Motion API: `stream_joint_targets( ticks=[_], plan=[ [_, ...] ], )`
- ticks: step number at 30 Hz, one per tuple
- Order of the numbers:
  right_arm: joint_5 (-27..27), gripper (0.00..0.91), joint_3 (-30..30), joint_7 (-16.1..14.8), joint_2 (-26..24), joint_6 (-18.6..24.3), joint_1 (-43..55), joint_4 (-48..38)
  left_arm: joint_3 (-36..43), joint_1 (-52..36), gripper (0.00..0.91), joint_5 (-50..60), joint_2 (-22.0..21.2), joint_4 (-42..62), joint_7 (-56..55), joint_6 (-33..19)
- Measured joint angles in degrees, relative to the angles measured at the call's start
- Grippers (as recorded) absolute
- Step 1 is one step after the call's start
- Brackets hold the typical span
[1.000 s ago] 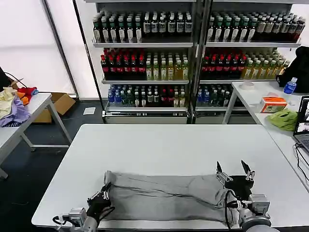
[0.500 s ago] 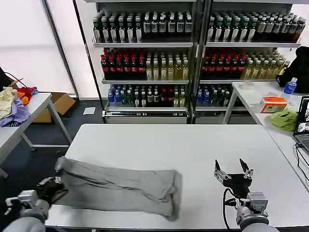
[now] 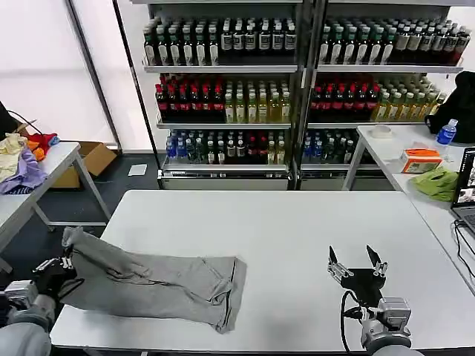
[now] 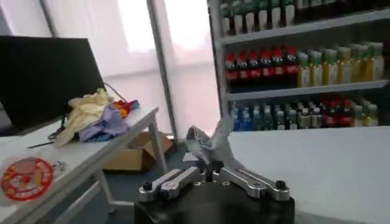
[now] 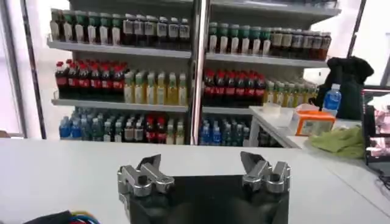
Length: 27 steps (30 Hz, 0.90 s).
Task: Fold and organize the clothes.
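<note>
plain light grey shirt [image 3: 152, 282] at lower left, white table [image 3: 297, 230] under it, black left gripper [image 3: 58, 268] with silver bits, lime-green cloth [image 3: 436, 182] seen at far right

Behind the white table [image 3: 297, 222] stand shelving units [image 3: 300, 89] stocked with bottles, flanked by side tables [image 3: 44, 174], a cardboard box [image 3: 89, 159] on dark floor, and bright windows [image 3: 44, 67].

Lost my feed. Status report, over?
Left gripper shut on shirt, at table's left edge. Right gripper open, empty. Nothing in the way.
</note>
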Motion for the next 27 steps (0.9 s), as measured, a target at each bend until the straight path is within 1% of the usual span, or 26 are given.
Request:
stream_joint_targets(
  ticks=[11, 21, 27],
  plan=[
    [-1.3, 0.907, -0.8, 0.1, 1.1, 0.6, -1.5, 0.8, 11.5, 0.4, 0.000, 3.2, -7.3, -3.4, -1.2, 1.1],
    [-2.5, 0.907, -1.5, 0.5, 2.3, 1.3, -2.9, 0.8, 20.9, -0.9, 0.000, 1.5, -10.7, -5.3, -3.5, 3.3],
    [-3.1, 0.907, -1.3, 0.6, 3.0, 1.7, -3.6, 0.6, 25.3, -1.8, 0.000, 0.3, -12.0, -5.5, -4.7, 4.9]
  ],
)
